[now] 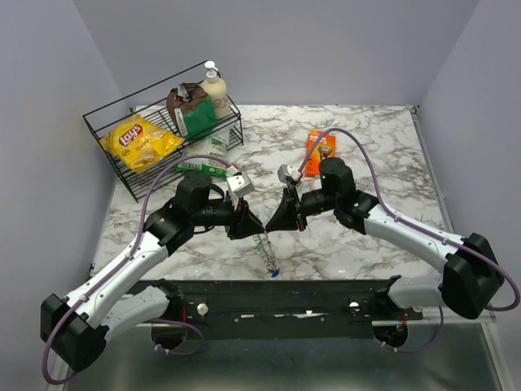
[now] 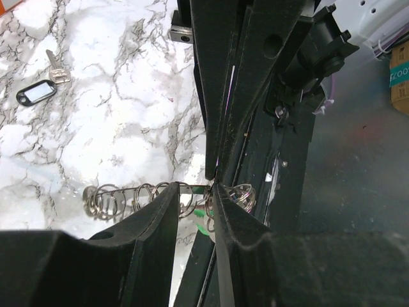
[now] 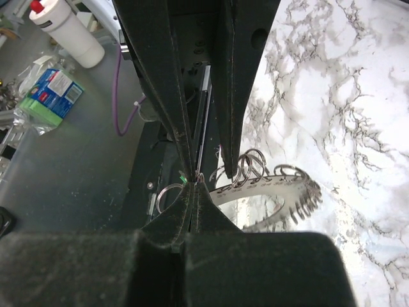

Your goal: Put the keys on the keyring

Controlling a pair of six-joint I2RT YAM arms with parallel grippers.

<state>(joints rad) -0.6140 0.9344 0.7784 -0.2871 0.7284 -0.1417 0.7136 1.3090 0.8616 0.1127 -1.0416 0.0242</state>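
My two grippers meet tip to tip above the table's front middle. The keyring hangs below them, with the blue key at its low end. It is a silver band fringed with small rings. My left gripper has its jaws narrowly apart with the band held across the gap between them. My right gripper is pressed shut on a thin piece at the band's end, where a sliver of the green key shows. The red key is out of view.
A silver key with a black tag lies on the marble. A wire basket with a chips bag, a bottle and packets stands back left. A green box and an orange packet lie behind the grippers.
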